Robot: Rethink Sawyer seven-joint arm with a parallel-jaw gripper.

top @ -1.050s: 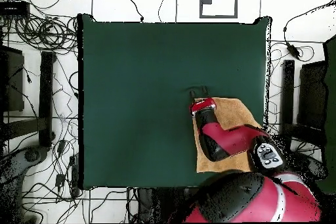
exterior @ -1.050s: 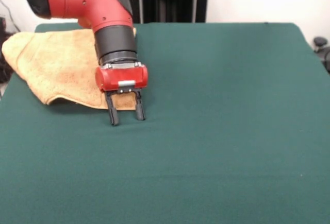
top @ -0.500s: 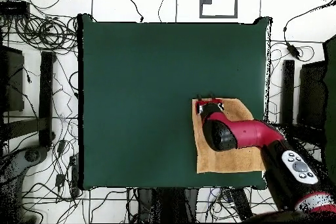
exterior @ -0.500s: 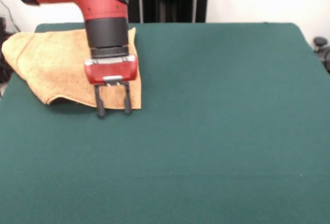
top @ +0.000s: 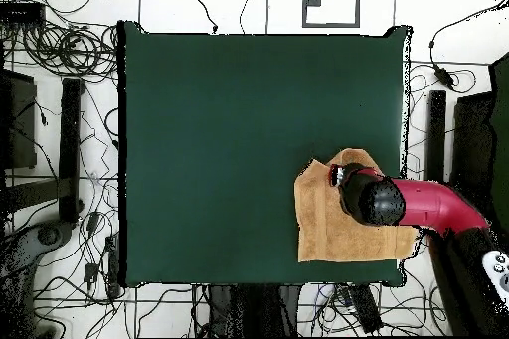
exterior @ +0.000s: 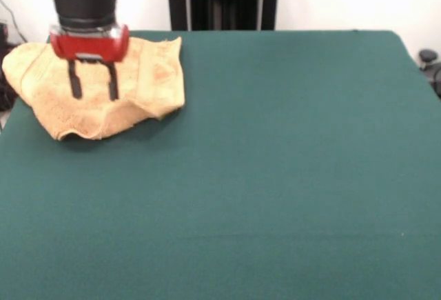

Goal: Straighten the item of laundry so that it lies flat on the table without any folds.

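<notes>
End effector (exterior: pixel 92 90), prongs apart and empty, has shifted left over the towel (exterior: pixel 103 90), whose near edge now lies bunched and wavy. It sits at the green counter's (exterior: pixel 289 176) left far corner; white wall and cables surround.

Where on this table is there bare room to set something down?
Nearly all the green table is bare: everything from the towel across to the opposite edges. The only crowded part is the towel's corner, where the open gripper hangs over the bunched cloth.
</notes>
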